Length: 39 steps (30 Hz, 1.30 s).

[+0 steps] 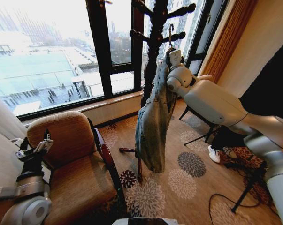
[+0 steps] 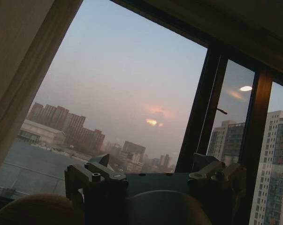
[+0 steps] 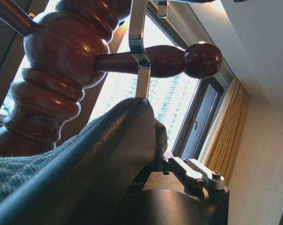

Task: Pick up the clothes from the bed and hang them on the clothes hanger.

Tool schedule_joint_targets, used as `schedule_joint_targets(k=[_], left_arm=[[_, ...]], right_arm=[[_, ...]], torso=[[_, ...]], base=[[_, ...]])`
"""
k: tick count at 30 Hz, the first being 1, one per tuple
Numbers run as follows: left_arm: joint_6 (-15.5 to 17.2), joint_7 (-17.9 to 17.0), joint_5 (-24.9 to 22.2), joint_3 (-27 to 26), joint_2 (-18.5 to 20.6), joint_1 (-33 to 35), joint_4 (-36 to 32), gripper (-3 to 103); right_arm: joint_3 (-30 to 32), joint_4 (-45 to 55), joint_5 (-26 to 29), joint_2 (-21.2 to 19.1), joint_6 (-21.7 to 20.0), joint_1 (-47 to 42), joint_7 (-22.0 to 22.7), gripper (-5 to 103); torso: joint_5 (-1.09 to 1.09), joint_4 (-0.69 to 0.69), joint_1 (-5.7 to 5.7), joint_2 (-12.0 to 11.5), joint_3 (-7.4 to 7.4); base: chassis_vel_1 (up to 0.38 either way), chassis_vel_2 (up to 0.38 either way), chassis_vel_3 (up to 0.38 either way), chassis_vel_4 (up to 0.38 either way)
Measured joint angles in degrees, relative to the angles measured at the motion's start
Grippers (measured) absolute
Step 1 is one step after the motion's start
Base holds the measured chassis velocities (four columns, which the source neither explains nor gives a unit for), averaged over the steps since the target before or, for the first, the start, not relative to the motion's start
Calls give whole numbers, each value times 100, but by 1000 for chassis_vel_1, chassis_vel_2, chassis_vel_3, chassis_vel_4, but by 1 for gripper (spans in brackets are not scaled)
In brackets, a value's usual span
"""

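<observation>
Right gripper [image 1: 175,58] holds jacket [image 1: 153,117] at coat stand [image 1: 155,42] by window [image 1: 61,51].

No text, label, brand, number or sign can be read in any view. Nothing legible is seen on the jacket [image 1: 153,122], on the coat stand [image 1: 154,42], or on the towers beyond the window [image 1: 52,56].
</observation>
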Motion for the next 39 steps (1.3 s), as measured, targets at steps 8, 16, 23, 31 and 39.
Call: schedule_joint_targets(k=[8,16,23,31,39], left_arm=[[0,8,0,25,2,-19,12,100],[0,13,6,17,-15,-11,10,100],[1,16,13,7,-56,2,-14,100],[1,21,20,7,-76,13,-27,100],[1,26,27,11,-88,26,-42,100]], right_arm=[[35,-71,-45,-52,5,-61,-64,23],[59,-96,-70,-43,14,-97,-86,23],[60,-115,-77,-27,15,-72,-119,23],[30,-99,-77,-29,13,18,-139,23],[-31,-70,-62,-83,-22,148,-173,23]], torso=[[0,0,0,0,0],[0,0,0,0,0],[0,0,0,0,0],[0,0,0,0,0],[0,0,0,0,0]], base=[[0,0,0,0],[0,0,0,0],[0,0,0,0],[0,0,0,0],[0,0,0,0]])
